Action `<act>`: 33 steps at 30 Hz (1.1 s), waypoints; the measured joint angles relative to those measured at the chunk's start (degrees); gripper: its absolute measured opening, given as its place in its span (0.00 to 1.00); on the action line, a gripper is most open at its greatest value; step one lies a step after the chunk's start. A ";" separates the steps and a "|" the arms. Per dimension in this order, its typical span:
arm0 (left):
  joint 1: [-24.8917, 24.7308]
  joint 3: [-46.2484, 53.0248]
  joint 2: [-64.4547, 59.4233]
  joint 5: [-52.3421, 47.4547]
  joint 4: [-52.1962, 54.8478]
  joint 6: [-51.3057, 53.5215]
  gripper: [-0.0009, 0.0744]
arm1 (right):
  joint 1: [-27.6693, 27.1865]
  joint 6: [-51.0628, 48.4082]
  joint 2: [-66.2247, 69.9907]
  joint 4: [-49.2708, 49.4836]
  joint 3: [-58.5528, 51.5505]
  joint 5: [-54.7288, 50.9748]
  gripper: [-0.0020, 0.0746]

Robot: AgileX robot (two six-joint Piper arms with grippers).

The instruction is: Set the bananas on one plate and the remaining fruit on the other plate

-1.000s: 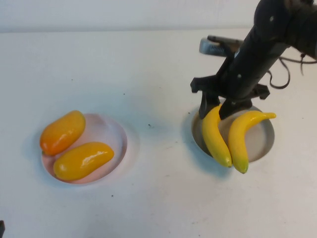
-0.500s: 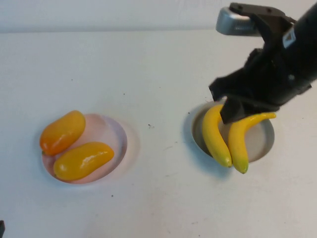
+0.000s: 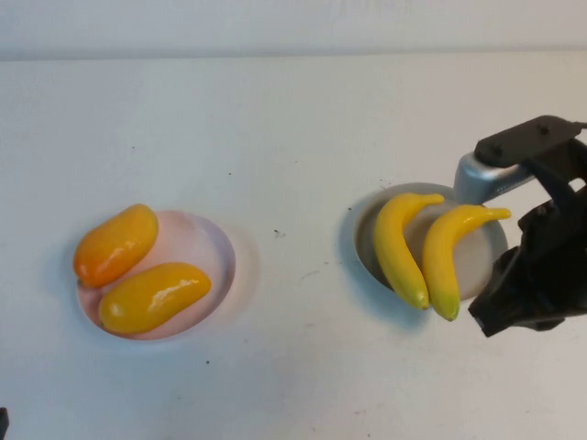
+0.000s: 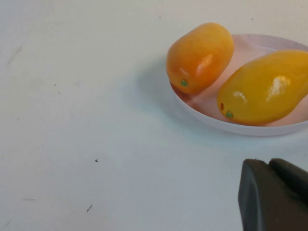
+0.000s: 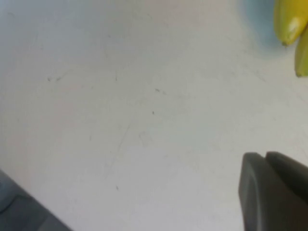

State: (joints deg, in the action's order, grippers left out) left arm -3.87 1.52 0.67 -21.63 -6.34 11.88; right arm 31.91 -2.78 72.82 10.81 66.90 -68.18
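Two bananas lie side by side on the blue-grey plate at the right. The orange fruit and the golden yellow fruit rest on the pink plate at the left. My right arm hangs at the plate's near right side, and its gripper is shut and empty over bare table, apart from the banana tips. My left gripper is shut and empty, over the table a little short of the pink plate with both fruits.
White tabletop with small dark specks stretches between the two plates. The table's far edge runs along the back. A dark grey corner shows at the edge of the right wrist view.
My right gripper left the banana at the plate's far side, shut its jaws and drew back to the plate's near right. The left banana's stem end now shows. The left arm stayed still.
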 joint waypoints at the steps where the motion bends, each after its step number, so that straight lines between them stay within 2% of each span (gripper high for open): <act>1: 0.00 0.00 0.00 0.00 0.00 0.00 0.01 | 0.00 -2.09 0.00 0.96 -1.46 2.38 0.01; 7: 0.00 0.00 0.00 0.00 0.00 0.00 0.01 | -2.13 -10.10 -7.06 4.79 -15.13 22.73 0.01; 12: 0.00 0.00 0.00 0.00 0.00 0.00 0.01 | -7.33 -12.01 -19.50 5.25 -28.74 36.63 0.01; 22: 0.00 0.00 0.00 0.00 0.00 0.00 0.01 | -21.87 -12.29 -49.38 5.48 -51.67 45.07 0.01; 27: 0.00 0.00 0.00 0.00 0.00 0.00 0.01 | -23.41 -12.29 -63.01 5.71 -60.12 50.88 0.01; 33: 0.00 0.00 0.00 0.00 0.00 0.00 0.01 | -23.41 -12.29 -70.85 5.97 -66.78 58.52 0.01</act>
State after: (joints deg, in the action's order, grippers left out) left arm -3.87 1.52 0.67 -21.63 -6.34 11.88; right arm 8.50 -15.06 1.96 16.78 0.12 -9.66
